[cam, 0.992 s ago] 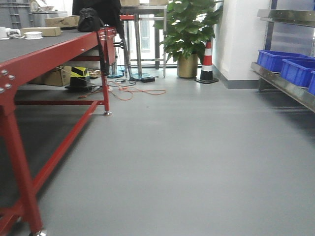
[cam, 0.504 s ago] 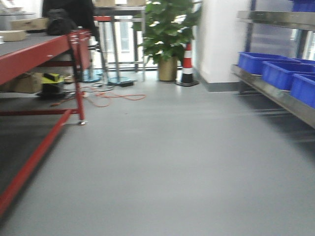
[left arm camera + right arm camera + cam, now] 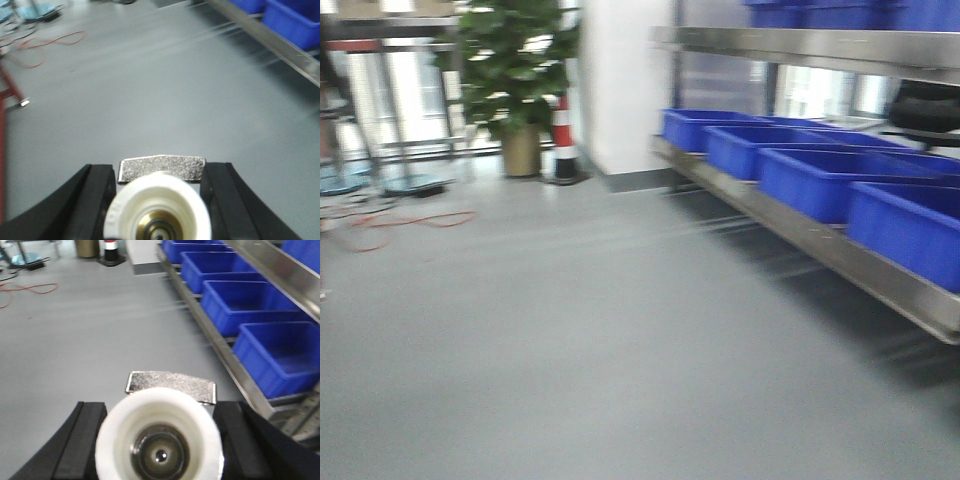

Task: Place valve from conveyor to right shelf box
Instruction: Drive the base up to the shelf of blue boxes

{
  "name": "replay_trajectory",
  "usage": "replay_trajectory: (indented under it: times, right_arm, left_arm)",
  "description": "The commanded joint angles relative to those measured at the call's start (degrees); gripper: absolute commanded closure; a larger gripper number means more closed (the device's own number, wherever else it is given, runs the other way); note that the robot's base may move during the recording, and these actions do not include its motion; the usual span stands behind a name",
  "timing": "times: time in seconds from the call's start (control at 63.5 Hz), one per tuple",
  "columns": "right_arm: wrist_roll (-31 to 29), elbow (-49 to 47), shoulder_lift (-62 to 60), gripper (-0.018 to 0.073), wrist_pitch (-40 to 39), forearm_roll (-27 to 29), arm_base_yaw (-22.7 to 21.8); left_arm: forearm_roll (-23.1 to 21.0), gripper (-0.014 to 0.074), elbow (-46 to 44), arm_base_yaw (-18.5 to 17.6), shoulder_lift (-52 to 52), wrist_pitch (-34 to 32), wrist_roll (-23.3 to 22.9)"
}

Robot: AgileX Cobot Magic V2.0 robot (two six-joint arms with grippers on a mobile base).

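Left hand (image 3: 161,172) grips a valve (image 3: 157,210); right hand (image 3: 162,407) grips another valve (image 3: 160,440). Blue boxes (image 3: 820,180) line the shelf (image 3: 880,280) edge; plant (image 3: 515,60), cone (image 3: 563,140) beyond.

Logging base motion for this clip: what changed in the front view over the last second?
The view swung right: the red table has left the front view, the plant and cone slid to the left, and the blue boxes on the shelf now fill the right side. Plant, cone and orange cable seem unmoved on the floor themselves.
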Motion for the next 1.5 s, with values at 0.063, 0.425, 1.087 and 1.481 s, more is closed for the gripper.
replay_trajectory:
  times: [0.063,0.425,1.087,1.481]
  right_arm:
    - [0.0,-1.1,-1.0,0.0711,-4.3,-0.7,-0.2]
    - [0.0,-1.1,-1.0,0.0711,-4.3,-0.7,-0.2]
    - [0.0,-1.1,-1.0,0.0711,-4.3,-0.7,-0.2]
    - [0.0,-1.1,-1.0,0.0711,-4.3,-0.7,-0.2]
  left_arm:
    - [-0.4,0.0708,-0.8,-0.3,-0.4,-3.2,-0.2]
    - [-0.4,0.0708,-0.8,-0.3,-0.4,-3.2,-0.2]
    - [-0.4,0.0708,-0.8,-0.3,-0.4,-3.2,-0.2]
    - [-0.4,0.0708,-0.8,-0.3,-0.4,-3.2,-0.2]
